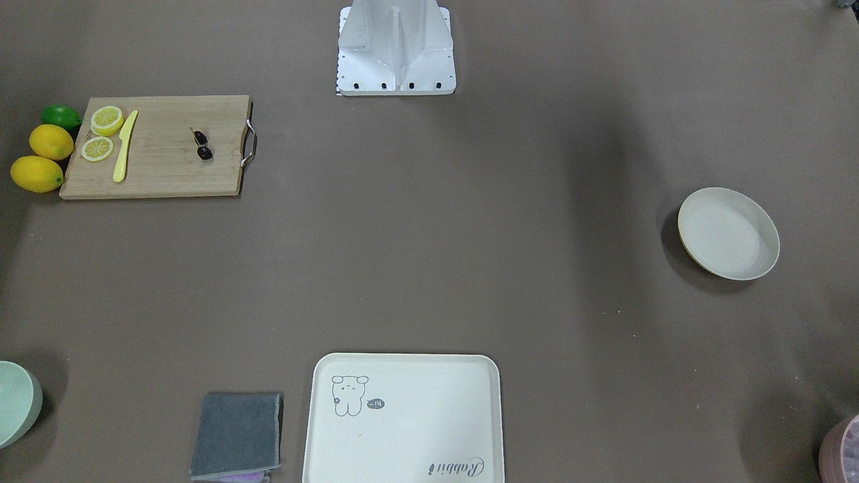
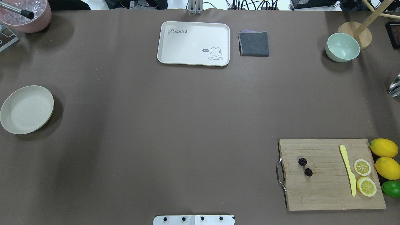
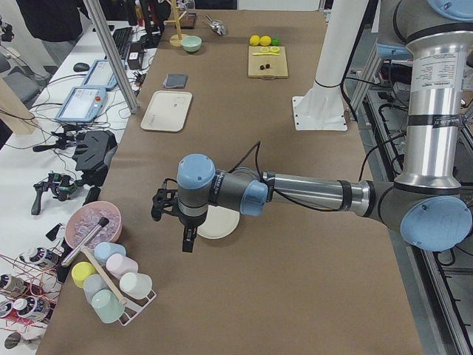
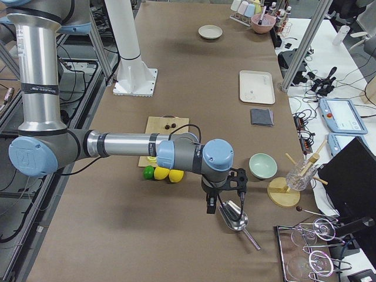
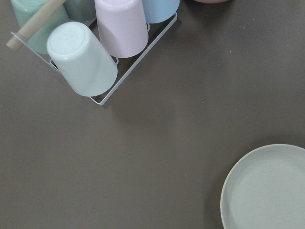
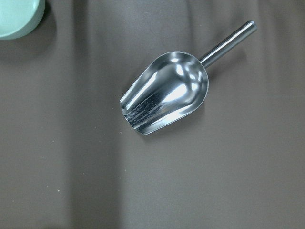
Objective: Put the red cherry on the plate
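Note:
The red cherry, two tiny dark maroon balls on thin stems, lies on the wooden cutting board near its metal handle; it is also in the front-facing view. The plate, round and cream-white, sits far across the table at the left end. My left gripper hangs beside and above the plate, whose rim fills the left wrist view's corner. My right gripper hovers over a metal scoop, well away from the board. Whether either gripper is open or shut I cannot tell.
On the board lie a yellow knife and two lemon slices; two lemons and a lime sit beside it. A rabbit tray, grey cloth, green bowl, metal scoop and cup rack are around.

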Controlling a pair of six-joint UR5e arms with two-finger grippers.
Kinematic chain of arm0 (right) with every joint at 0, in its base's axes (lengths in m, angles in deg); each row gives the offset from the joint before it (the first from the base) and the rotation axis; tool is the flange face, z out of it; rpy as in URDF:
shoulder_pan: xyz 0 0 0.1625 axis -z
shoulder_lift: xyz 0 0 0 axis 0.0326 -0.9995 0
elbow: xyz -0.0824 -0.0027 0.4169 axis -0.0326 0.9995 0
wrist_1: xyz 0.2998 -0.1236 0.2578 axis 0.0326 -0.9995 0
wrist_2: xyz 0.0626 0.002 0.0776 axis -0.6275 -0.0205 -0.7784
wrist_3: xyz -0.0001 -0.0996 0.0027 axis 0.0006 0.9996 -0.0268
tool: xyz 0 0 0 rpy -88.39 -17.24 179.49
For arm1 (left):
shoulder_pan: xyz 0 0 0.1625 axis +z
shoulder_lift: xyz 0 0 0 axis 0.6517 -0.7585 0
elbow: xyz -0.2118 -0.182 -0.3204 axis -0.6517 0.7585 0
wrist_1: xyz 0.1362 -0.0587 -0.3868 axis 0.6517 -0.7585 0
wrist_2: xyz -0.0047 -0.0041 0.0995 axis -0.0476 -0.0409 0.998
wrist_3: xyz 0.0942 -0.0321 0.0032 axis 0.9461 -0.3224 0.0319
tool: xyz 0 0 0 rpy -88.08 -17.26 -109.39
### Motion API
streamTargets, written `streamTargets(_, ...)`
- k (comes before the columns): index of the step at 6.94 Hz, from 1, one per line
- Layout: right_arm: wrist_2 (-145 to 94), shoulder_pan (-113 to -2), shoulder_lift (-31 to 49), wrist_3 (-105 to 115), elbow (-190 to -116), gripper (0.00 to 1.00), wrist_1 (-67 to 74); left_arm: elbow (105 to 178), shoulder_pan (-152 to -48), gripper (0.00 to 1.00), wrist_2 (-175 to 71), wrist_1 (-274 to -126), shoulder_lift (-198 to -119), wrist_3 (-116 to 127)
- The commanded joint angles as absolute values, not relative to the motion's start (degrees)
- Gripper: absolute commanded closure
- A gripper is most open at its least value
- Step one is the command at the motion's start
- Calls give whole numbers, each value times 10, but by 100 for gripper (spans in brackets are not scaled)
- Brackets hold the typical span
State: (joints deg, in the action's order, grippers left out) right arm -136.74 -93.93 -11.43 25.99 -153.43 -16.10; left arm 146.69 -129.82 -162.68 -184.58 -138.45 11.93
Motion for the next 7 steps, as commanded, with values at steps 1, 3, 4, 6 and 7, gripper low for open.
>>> streamTargets(1, -1367, -939, -110, 259, -1535, 0, -161, 1422, -1270, 2, -1627, -1963, -1388, 119)
streamTargets(3, -1367, -940, -108, 259, -1536, 0, -161, 1312, -1237, 2, -1661, -2088, -1400, 42)
streamTargets(4, -1366, -940, -108, 250, -1539, 0, -161, 1275, -1199, 2, -1658, -2125, -1413, 26)
streamTargets(6, -1366, -940, -108, 235, -1545, 0, -160, 1228, -1162, 2, -1658, -2196, -1413, 0)
streamTargets(7, -1366, -940, -108, 234, -1546, 0, -161, 1227, -1128, 2, -1658, -2207, -1413, -18)
